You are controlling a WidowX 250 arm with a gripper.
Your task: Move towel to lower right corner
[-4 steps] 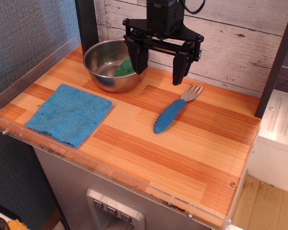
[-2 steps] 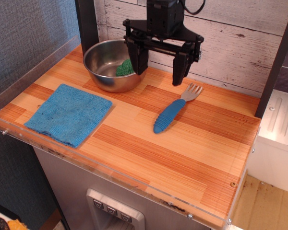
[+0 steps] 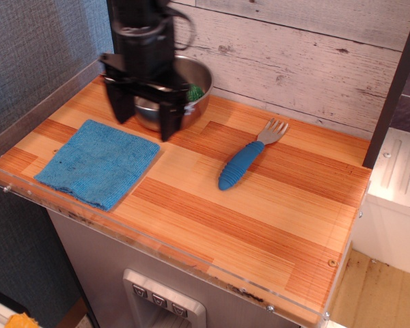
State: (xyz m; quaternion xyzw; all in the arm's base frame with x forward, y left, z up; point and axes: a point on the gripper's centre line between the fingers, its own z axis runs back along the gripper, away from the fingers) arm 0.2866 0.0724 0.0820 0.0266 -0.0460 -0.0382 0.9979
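Observation:
The bright blue towel lies flat on the left side of the wood-plank tabletop, near the front left edge. My black gripper hangs open just above the towel's far edge, in front of the steel bowl. Its two fingers point down and hold nothing. The lower right corner of the tabletop, with its brass screw and clear acrylic rim, is bare.
A small green scrubber sits in the bowl, partly hidden by the gripper. A blue-handled fork lies in the middle of the table. A white plank wall stands behind, and a clear acrylic rim runs along the front.
The gripper has moved left and forward, from above the bowl's right side to just above the towel's far edge. It stays open. Towel, bowl and fork have not moved.

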